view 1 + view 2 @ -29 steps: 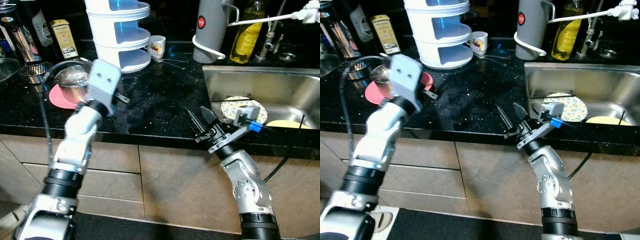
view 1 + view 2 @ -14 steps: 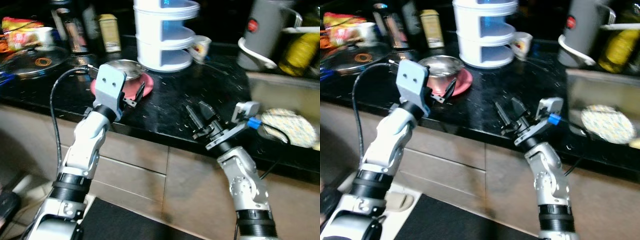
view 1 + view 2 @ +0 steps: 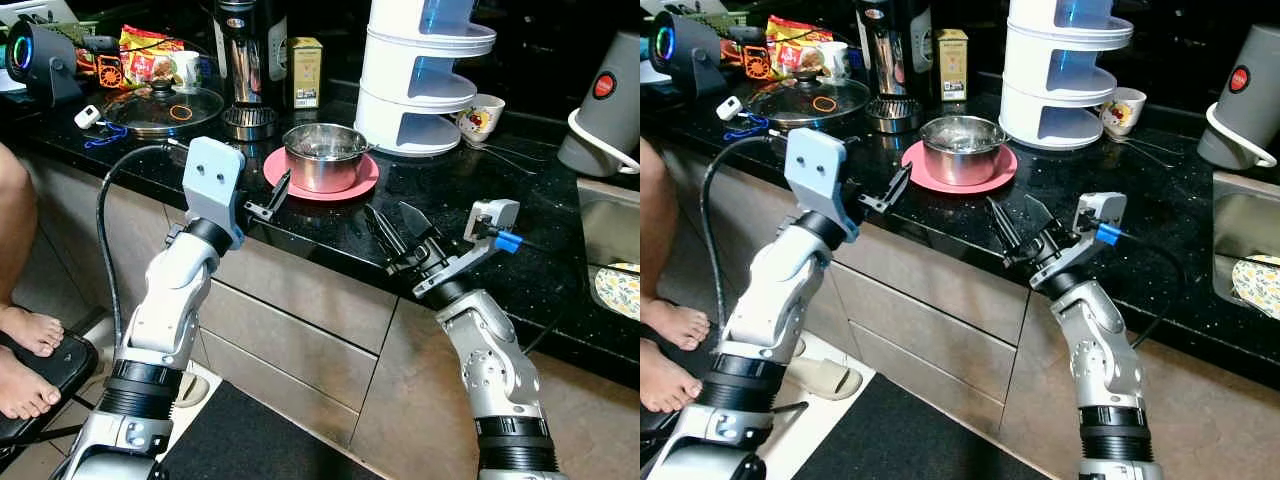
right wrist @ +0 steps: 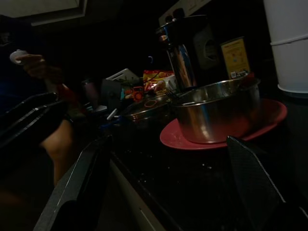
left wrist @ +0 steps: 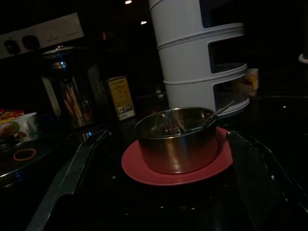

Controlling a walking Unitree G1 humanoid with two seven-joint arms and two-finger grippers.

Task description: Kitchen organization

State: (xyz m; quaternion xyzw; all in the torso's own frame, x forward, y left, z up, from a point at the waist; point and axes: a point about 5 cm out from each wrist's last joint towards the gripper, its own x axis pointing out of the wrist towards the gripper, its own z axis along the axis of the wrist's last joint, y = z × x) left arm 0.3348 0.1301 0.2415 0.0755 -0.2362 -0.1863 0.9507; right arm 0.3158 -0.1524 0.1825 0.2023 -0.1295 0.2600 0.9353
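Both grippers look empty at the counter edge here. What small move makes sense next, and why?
Probably ease the left gripper forward toward the steel pot on the pink plate. Its fingers are open and already aimed at the pot, as the left wrist view shows, with a gap left to close. The right gripper hovers open further right, over bare black countertop.

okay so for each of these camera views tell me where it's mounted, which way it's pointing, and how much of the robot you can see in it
Left eye, right eye: head-mounted, looking forward and down at the counter; both silver arms show, left tool and right tool open.
Left wrist: along its own fingers toward the steel pot on the pink plate.
Right wrist: along its own fingers toward the same pot and plate.
Shared: pot and plate.
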